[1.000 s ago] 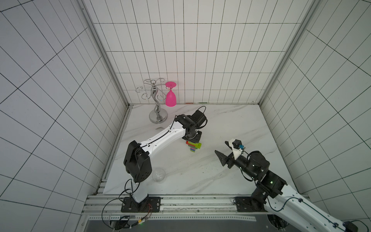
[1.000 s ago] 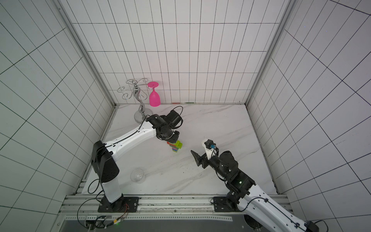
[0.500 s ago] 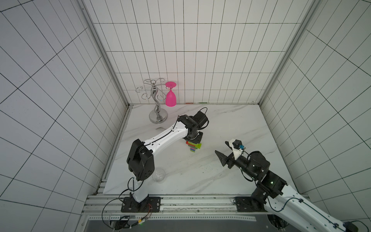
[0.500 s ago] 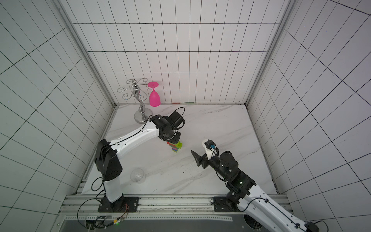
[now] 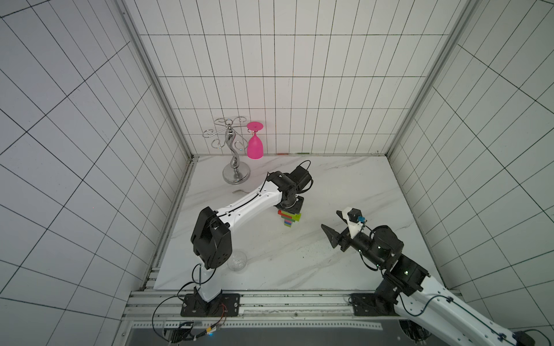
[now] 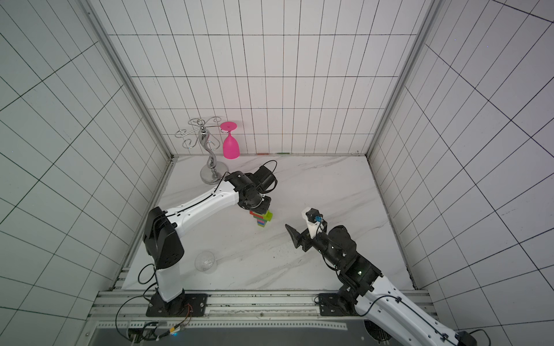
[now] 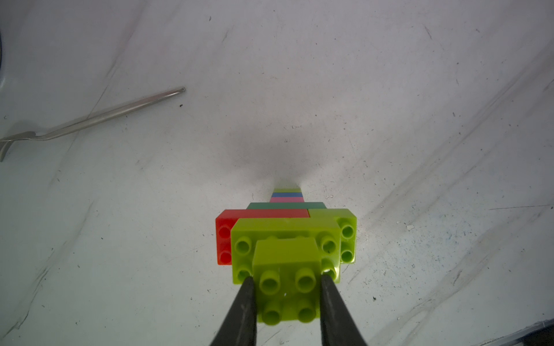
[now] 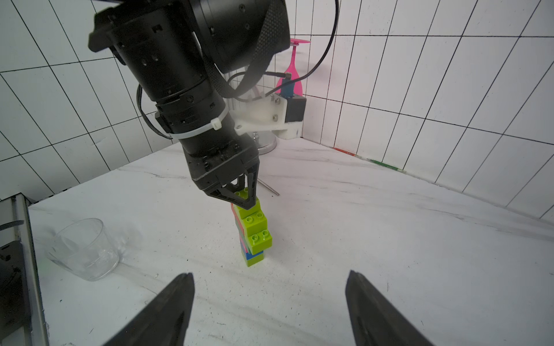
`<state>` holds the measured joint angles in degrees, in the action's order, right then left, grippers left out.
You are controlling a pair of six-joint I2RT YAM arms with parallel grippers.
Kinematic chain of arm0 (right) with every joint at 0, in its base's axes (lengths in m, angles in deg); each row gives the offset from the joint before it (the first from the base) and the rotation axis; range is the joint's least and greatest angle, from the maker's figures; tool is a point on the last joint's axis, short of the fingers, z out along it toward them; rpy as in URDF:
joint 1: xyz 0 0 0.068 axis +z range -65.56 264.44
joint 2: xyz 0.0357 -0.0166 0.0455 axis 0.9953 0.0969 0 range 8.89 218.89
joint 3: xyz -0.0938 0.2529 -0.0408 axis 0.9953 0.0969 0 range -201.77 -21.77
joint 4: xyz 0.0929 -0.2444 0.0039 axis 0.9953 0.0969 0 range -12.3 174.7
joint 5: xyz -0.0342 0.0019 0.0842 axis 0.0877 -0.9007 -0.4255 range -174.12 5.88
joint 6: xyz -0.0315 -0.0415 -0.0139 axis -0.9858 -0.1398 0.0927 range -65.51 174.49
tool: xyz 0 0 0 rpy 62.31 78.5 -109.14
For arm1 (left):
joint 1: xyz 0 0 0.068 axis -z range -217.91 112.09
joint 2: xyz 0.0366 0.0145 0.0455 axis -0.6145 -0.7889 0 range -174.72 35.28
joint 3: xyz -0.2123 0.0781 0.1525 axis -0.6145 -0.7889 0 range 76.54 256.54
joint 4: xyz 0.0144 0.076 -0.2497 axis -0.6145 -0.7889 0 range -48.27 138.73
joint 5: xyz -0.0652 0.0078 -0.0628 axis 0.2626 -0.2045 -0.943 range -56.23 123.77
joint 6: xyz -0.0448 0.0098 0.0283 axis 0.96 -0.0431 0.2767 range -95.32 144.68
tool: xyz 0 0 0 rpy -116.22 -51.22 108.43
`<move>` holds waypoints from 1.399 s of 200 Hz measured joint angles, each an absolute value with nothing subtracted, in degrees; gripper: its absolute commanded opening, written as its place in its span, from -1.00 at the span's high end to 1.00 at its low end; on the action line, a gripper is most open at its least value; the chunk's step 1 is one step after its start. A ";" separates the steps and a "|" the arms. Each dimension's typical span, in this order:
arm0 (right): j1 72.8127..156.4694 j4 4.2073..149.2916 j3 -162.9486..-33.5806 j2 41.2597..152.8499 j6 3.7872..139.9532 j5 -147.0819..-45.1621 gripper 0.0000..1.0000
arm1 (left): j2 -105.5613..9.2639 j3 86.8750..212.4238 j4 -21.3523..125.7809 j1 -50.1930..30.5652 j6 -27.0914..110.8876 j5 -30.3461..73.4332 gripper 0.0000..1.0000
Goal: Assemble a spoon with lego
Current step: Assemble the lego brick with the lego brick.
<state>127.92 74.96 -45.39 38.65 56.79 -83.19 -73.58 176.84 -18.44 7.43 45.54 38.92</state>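
The spoon (image 5: 289, 219) (image 6: 261, 218) stands upright on the marble table, narrow stem down. In the right wrist view the spoon (image 8: 252, 232) shows lime, red, pink and blue bricks stacked. My left gripper (image 7: 287, 278) (image 8: 244, 196) comes down from above, shut on the small lime brick (image 7: 286, 269) at the spoon's top. Under that brick sit a wider lime brick (image 7: 269, 230), a red brick (image 7: 224, 236) and a dark-green brick (image 7: 284, 206). My right gripper (image 8: 269, 274) (image 5: 332, 224) hovers open and empty to the right of the spoon, pointing at it.
A thin silver metal utensil (image 7: 105, 115) lies on the table behind the left gripper. A clear glass cup (image 5: 237, 261) (image 8: 82, 248) lies near the left arm's base. A chrome glass rack (image 5: 235, 161) with a pink goblet (image 5: 255, 143) stands at the back left corner.
The left arm's elbow has shifted a little to the right while its gripper stays on the spoon's top. The spoon and the right arm have not moved.
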 measured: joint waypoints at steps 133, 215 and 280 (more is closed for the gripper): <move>127.92 75.44 -45.39 38.01 56.79 -83.17 -0.64 | -75.98 179.50 -21.29 6.53 43.86 36.63 0.45; 127.92 75.85 -45.39 38.08 56.79 -83.19 -0.64 | -77.27 180.73 -23.45 6.23 45.15 37.28 0.09; 127.92 75.66 -45.39 40.11 55.92 -84.09 -0.63 | -76.40 183.04 -24.02 6.23 45.85 37.76 -0.97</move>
